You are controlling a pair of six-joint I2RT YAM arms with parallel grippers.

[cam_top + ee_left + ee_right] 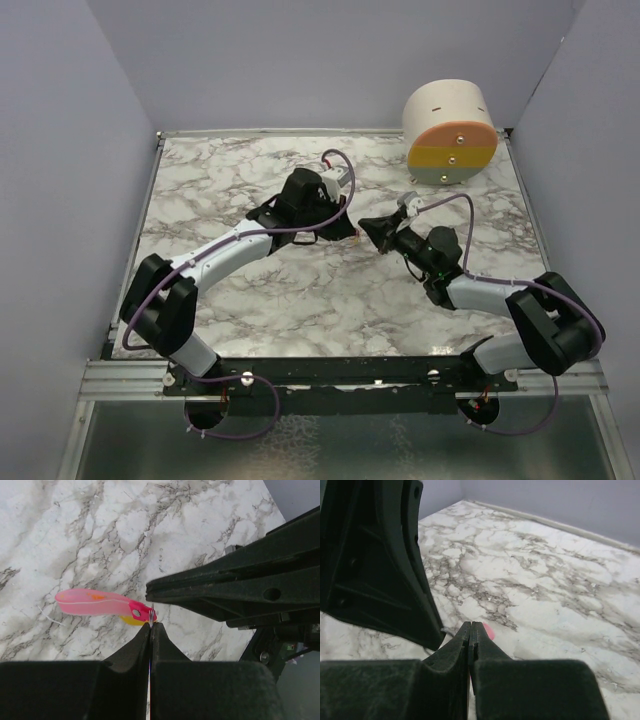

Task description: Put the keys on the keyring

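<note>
In the overhead view a big round drum [450, 133], cream with orange, yellow and grey bands on its face, lies on its side at the upper right corner of the marble table [250, 290], well apart from both arms. Plain grey walls [60, 150] close in the table on the left, back and right. A metal rail [340, 372] runs across the bottom of the frame, and purple cables [340, 158] loop off the arms.

The two arms meet near the middle of the table, tip almost to tip. The keys are too small to make out from above.

In the left wrist view the left gripper [150, 626] rises from the bottom edge with its fingers pressed together. A thin metal sliver [150, 616] stands right at their tips; whether it is pinched I cannot tell. The pink key [97, 603] hangs above the marble left of centre, and its darker magenta end with the hole touches that sliver. The yellow key [131, 622] peeks out from under that end, mostly covered.

The right gripper [470, 625] comes in from the right of that same view, its fingers together and its tip just above the key's magenta end. Its dark bulk hides the table on the right side of the frame. Through its own camera only a speck of pink shows past the closed tips, and the left gripper's fingers fill the upper left
</note>
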